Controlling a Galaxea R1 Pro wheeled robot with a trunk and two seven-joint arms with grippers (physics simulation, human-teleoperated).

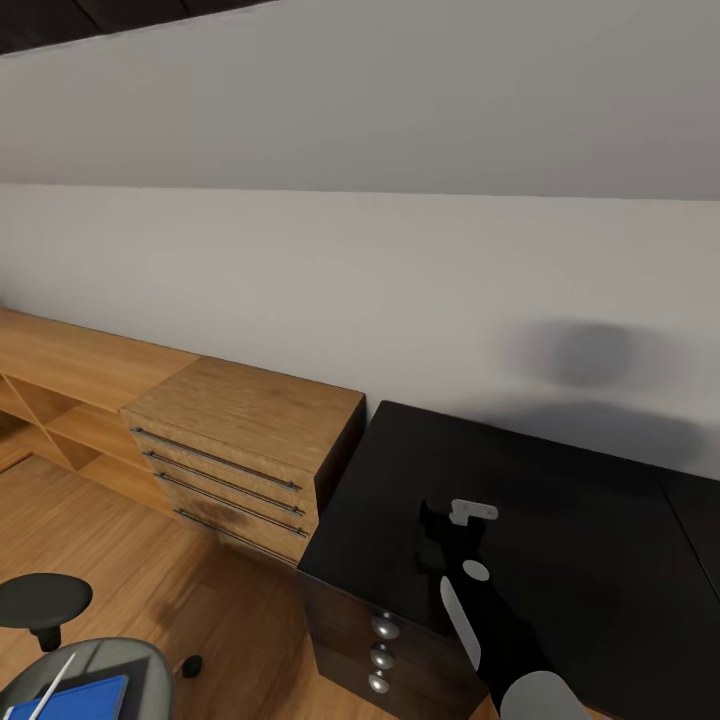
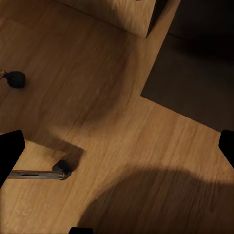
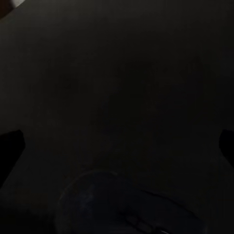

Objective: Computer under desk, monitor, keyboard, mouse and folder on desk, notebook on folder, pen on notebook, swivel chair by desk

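Note:
The desk [image 1: 580, 520] with its glossy black top and silver-knobbed drawers [image 1: 384, 628] stands against the wall at lower right. My right gripper [image 1: 432, 537] hovers low over the desk's near left part. In the right wrist view it [image 3: 117, 146] is open above the dark top. At the bottom left corner, the swivel chair [image 1: 135, 662] shows its grey seat and a black armrest [image 1: 40, 600]. The blue folder [image 1: 80, 702] lies on the seat with a thin white strip beside it. My left gripper [image 2: 117, 146] is open over the wooden floor, above a chrome chair leg [image 2: 36, 174].
A light wooden chest [image 1: 240, 450] with bar handles stands left of the desk, with low open shelving [image 1: 60, 400] beyond it. Chair castors [image 2: 14, 79] rest on the floor. A dim rounded shape [image 3: 112, 207] shows on the desk top; I cannot tell what it is.

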